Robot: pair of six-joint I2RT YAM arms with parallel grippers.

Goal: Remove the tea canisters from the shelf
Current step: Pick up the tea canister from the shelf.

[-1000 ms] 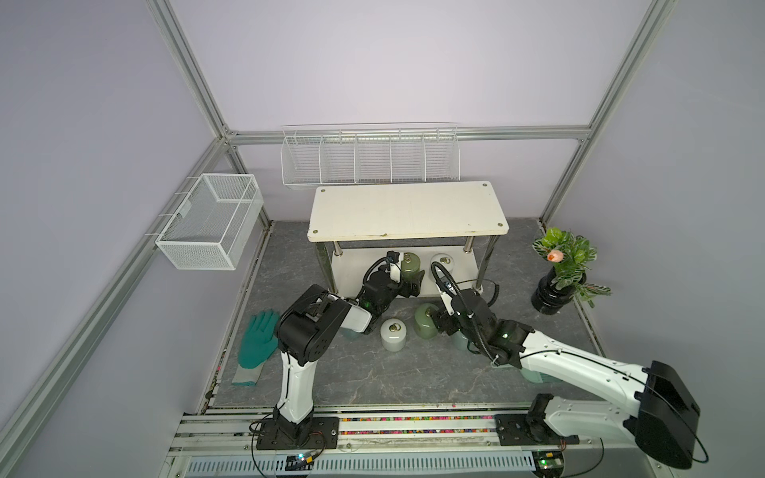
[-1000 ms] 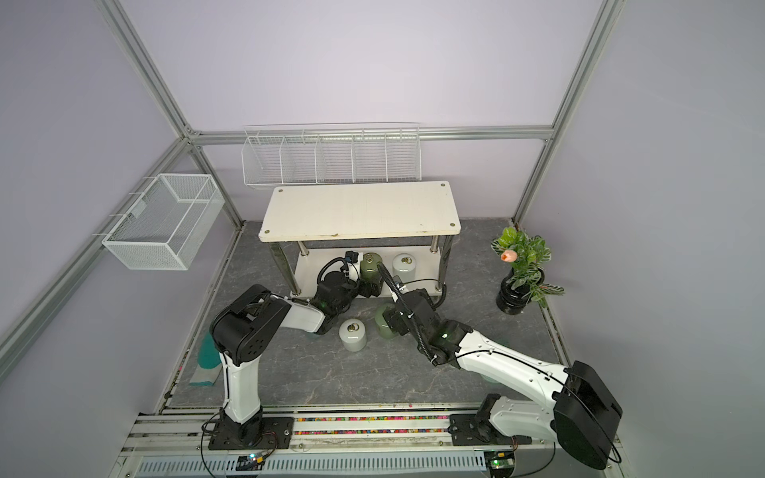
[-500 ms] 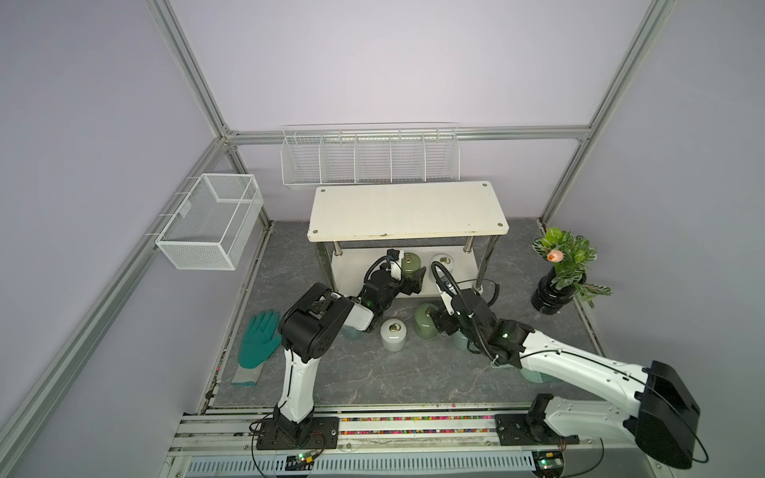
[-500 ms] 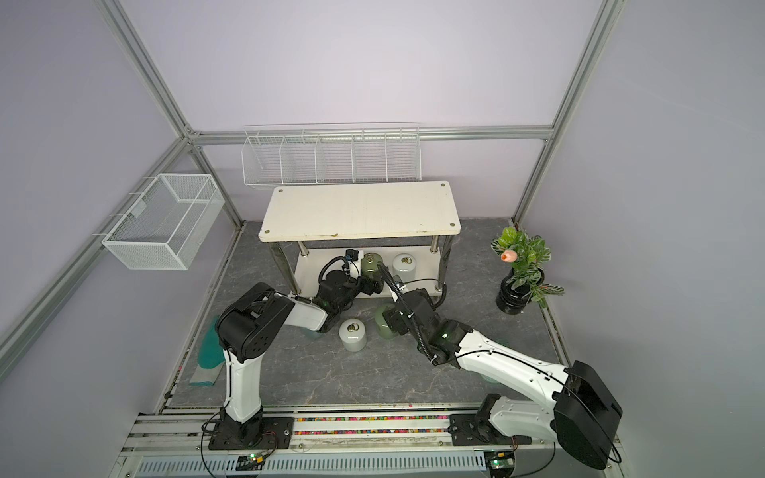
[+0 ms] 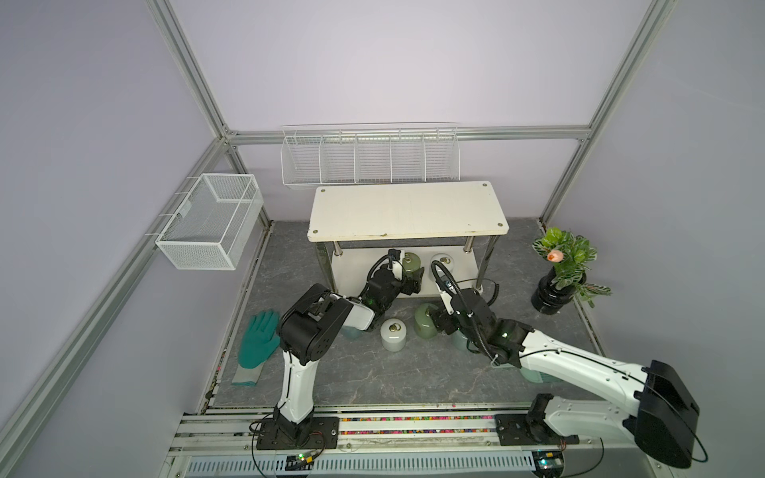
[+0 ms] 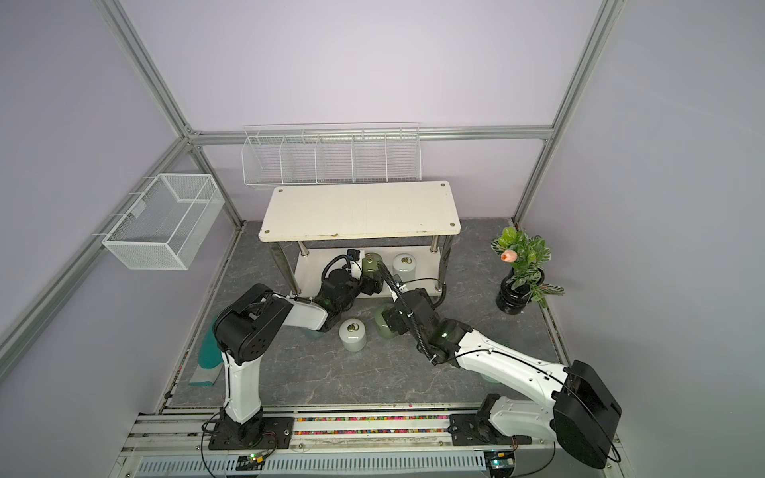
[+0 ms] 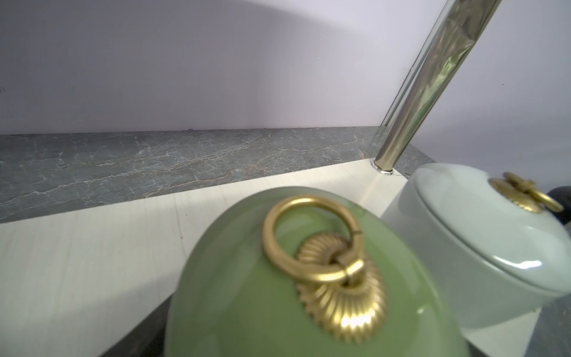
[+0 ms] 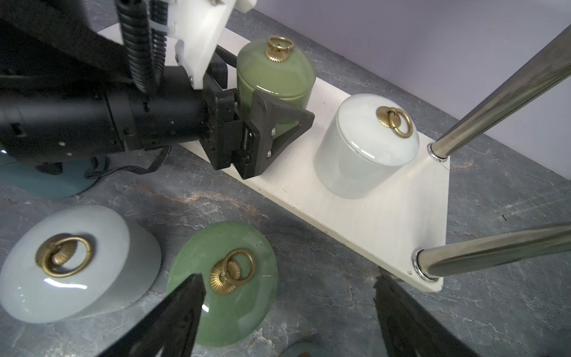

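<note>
Right wrist view: the left tool [image 8: 272, 102] has reached in over the front edge of the shelf's lower board [image 8: 386, 216], its jaws spread to either side of the green canister [image 8: 278, 77] standing there. Whether the pads touch the glaze I cannot make out. A pale canister [image 8: 367, 148] stands close beside it, apart, near the board's corner by a chrome post [image 8: 494, 102]. The right tool [image 8: 289, 278] hangs spread and empty over the desk [image 8: 494, 247], above a second green canister [image 8: 222, 287] and a white canister [image 8: 74, 262], both already down in front of the shelf. To my eye, 2 jars are left to fetch. I would close squarely on the straight body below the lid seam, never on the dome, because that glossy glaze looks slippery and the lid probably just sits loose. The lift should be slight, since the top board [image 5: 407, 211] overhangs, then straight out over the front edge, clear of the pale neighbour and the right arm waiting nearby. The jars are stout glazed cylinders with domed lids, each topped by a ribbed brass rosette and a free ring [image 8: 279, 43]. The boards look matte cream with fine grain, the posts mirror-bright, the desk grey and veined like stone.
</note>
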